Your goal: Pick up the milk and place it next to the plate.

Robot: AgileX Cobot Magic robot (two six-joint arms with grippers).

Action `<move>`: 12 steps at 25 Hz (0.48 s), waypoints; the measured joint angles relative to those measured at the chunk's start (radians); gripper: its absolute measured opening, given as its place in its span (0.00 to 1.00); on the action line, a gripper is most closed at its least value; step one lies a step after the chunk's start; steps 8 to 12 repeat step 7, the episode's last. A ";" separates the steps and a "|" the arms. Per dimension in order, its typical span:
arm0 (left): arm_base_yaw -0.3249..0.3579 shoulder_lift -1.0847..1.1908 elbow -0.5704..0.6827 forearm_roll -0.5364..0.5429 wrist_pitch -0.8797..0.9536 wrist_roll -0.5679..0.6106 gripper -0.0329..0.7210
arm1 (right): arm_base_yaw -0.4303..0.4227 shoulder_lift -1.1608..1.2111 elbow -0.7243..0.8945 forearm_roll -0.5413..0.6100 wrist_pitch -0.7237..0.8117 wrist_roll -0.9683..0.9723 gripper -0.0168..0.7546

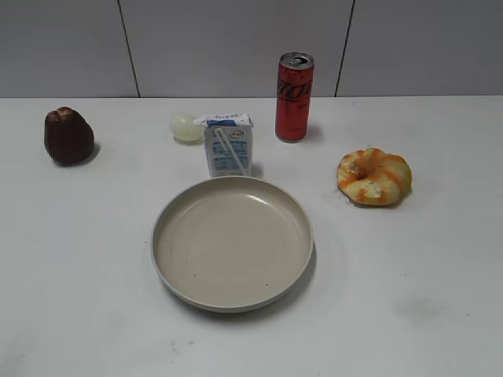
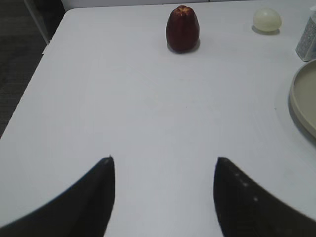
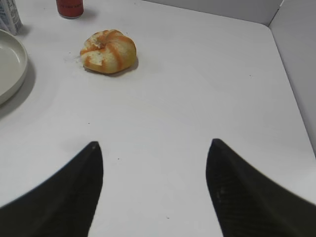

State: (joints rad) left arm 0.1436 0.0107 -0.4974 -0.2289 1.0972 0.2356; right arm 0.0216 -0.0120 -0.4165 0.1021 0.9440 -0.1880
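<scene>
The milk (image 1: 229, 144), a small white-and-blue carton with a white straw on its front, stands upright just behind the far rim of the plate (image 1: 232, 298), a large round beige dish at the table's middle. A sliver of the milk shows at the right edge of the left wrist view (image 2: 308, 37) and at the top left of the right wrist view (image 3: 9, 16). The plate's rim shows in both wrist views (image 2: 302, 101) (image 3: 11, 64). My left gripper (image 2: 163, 160) is open and empty over bare table. My right gripper (image 3: 154, 143) is open and empty. Neither gripper shows in the exterior view.
A tall red can (image 1: 295, 96) stands right of the milk. A pale egg (image 1: 186, 126) lies left of it. A dark red fruit (image 1: 68, 136) sits at the far left. An orange-striped bun (image 1: 374, 177) lies right of the plate. The table's left edge (image 2: 29, 94) drops off.
</scene>
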 joint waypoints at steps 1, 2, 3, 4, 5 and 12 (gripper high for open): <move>0.000 0.000 0.000 0.000 0.000 0.000 0.67 | 0.000 0.000 0.000 0.000 0.000 0.000 0.67; 0.000 0.000 0.000 -0.001 0.000 0.000 0.66 | 0.000 0.000 0.000 0.000 0.000 0.000 0.67; 0.001 0.000 0.000 -0.001 0.000 0.000 0.66 | 0.000 0.000 0.000 0.000 0.000 0.000 0.67; 0.001 0.000 0.000 -0.001 0.000 0.000 0.66 | 0.000 0.000 0.000 0.000 0.000 0.000 0.67; 0.001 0.000 0.000 -0.001 0.000 0.000 0.66 | 0.000 0.000 0.000 0.000 0.000 0.000 0.67; 0.001 0.000 0.000 -0.001 0.000 0.000 0.66 | 0.000 0.000 0.000 0.000 0.000 0.000 0.67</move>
